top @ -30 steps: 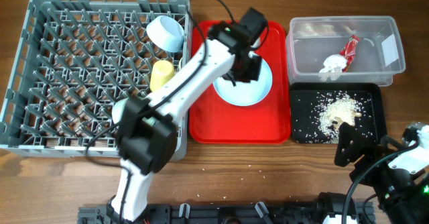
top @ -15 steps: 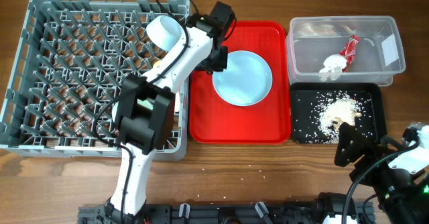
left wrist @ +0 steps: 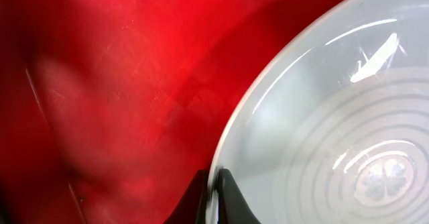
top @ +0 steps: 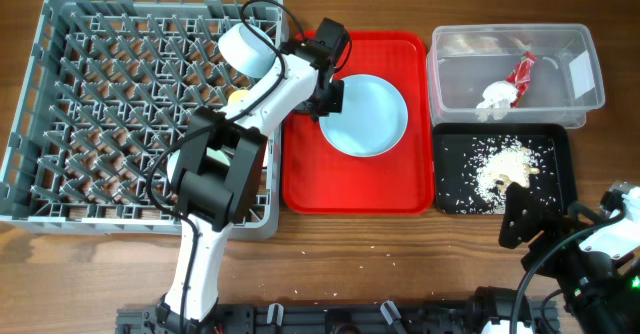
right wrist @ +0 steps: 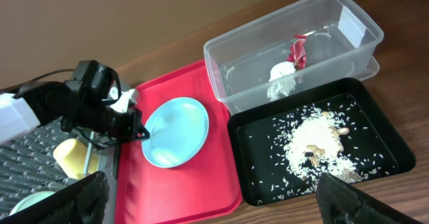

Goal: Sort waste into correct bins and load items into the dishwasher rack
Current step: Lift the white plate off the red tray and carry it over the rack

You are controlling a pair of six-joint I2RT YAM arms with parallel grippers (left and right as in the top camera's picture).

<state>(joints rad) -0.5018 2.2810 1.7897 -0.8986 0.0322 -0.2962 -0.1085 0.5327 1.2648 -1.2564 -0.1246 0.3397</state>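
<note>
Left gripper [top: 329, 93] is down at the left edge of the plate [top: 368, 116], which lies flat on the red tray [top: 400, 196]. In the wrist view its fingers [left wrist: 228, 196] are narrow and straddle the plate's rim, one tip outside and one on the inner face. That looks like an edge pinch, probably because a flat plate offers no other hold.

The rack [top: 100, 134] is just left of the tray, so the plate has a short carry. The bowl [top: 247, 48] and cup [right wrist: 70, 155] already sit in the rack's right side, next to the arm.

The napkin [top: 492, 96] and wrapper [top: 523, 71] are in the clear tub [top: 585, 102]. The rice [top: 503, 164] is in the black tray [top: 556, 202]. Waste looks sorted.

Right gripper [top: 524, 220] hangs high over the worktop [top: 350, 264] near the black tray. Its fingers are spread wide and hold nothing. I'd guess it is parked clear.

No fork or spoon spotted. The plate looks like the last item to load. Risk: the rim could slip out of the pinch on tilt.
</note>
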